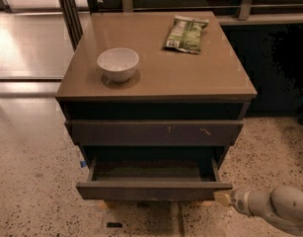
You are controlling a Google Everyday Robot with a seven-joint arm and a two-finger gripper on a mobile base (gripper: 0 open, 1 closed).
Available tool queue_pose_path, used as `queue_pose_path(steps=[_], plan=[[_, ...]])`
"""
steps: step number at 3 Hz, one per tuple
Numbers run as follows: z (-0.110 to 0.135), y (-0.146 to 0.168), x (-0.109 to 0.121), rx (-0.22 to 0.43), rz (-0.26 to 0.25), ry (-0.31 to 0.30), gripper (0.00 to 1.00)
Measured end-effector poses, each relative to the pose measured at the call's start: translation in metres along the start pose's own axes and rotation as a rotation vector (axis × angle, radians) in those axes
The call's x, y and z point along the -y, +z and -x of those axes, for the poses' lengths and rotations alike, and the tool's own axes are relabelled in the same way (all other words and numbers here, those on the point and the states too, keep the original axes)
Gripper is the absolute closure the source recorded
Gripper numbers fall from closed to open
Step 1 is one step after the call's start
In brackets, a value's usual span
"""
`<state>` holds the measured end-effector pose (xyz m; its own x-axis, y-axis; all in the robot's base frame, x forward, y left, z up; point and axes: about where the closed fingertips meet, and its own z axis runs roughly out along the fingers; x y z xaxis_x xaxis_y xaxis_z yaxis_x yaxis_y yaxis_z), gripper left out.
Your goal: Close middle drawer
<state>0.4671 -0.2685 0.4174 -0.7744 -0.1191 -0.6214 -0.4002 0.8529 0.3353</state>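
Observation:
The middle drawer (153, 189) is dark grey-brown with a plain flat front. It stands pulled out below the scratched upper drawer front (156, 132), and its inside looks empty. My gripper (223, 199) is low at the bottom right, with its pale tip at the right end of the open drawer's front. The pale arm (277, 210) runs off to the right behind it. The lowest drawer front is hidden under the open drawer.
The cabinet's tan top (156, 78) bears a white bowl (118, 63) at the left and a green snack bag (185, 32) at the back right. Speckled floor lies around the cabinet. A dark panel stands at the right and a metal post at the back left.

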Motion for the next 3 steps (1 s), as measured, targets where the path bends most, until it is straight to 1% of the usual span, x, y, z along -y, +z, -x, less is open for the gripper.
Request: queue_pose_path(steps=[1, 3], plan=[[0.005, 0.011, 0.003, -0.018, 0.034, -0.024, 1.00], [0.039, 0.045, 0.011, -0.053, 0.104, -0.115, 1.00]])
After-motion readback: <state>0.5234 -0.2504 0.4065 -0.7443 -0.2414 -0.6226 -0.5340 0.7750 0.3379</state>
